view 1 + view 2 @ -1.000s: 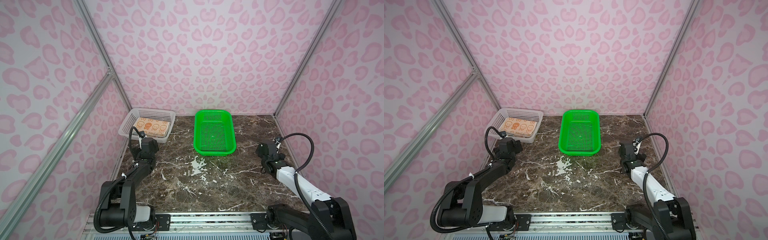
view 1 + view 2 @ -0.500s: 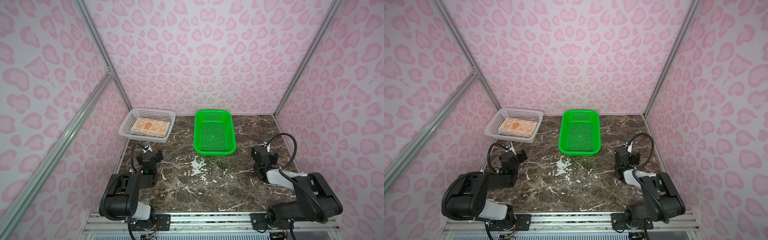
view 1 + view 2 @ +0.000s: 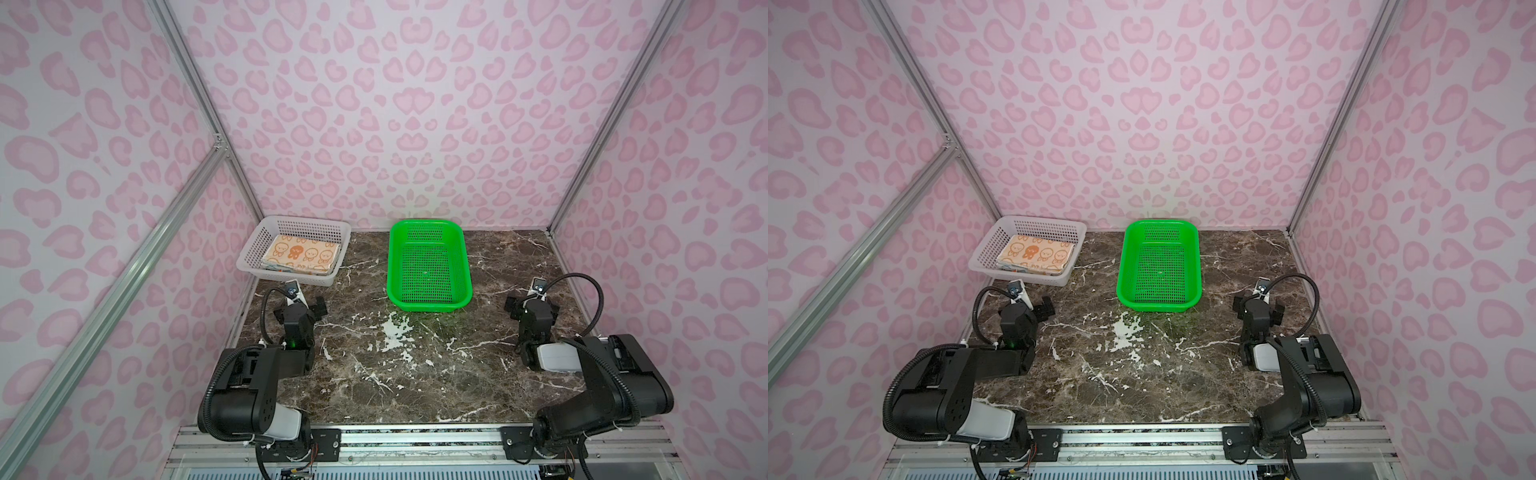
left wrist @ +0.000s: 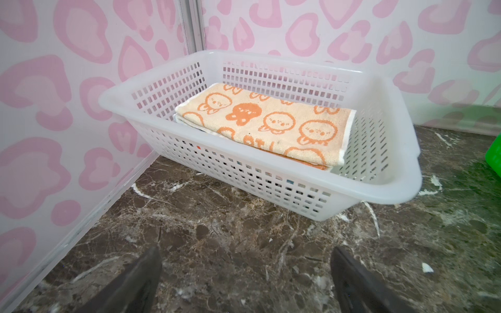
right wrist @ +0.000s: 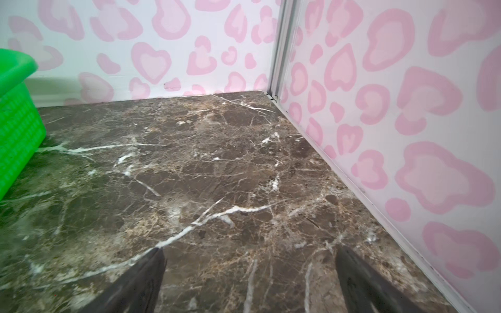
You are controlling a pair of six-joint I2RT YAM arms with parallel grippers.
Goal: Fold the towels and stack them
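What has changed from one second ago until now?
Both arms folded back toward their bases: the left hand drew away from the white basket, and the right hand also retreated. Both are open, holding nothing. The towels and the green basket stayed put.

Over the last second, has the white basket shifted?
No. The white basket still sits in the back left corner, with the same gap to the green basket and the folded towels inside.

A white plastic basket point(image 3: 287, 277) sits in the back left corner of the dark marble desk point(image 3: 415, 386). A green plastic basket point(image 3: 428, 306) sits near it, apart. Pink spotted walls point(image 3: 415, 104) stand around.
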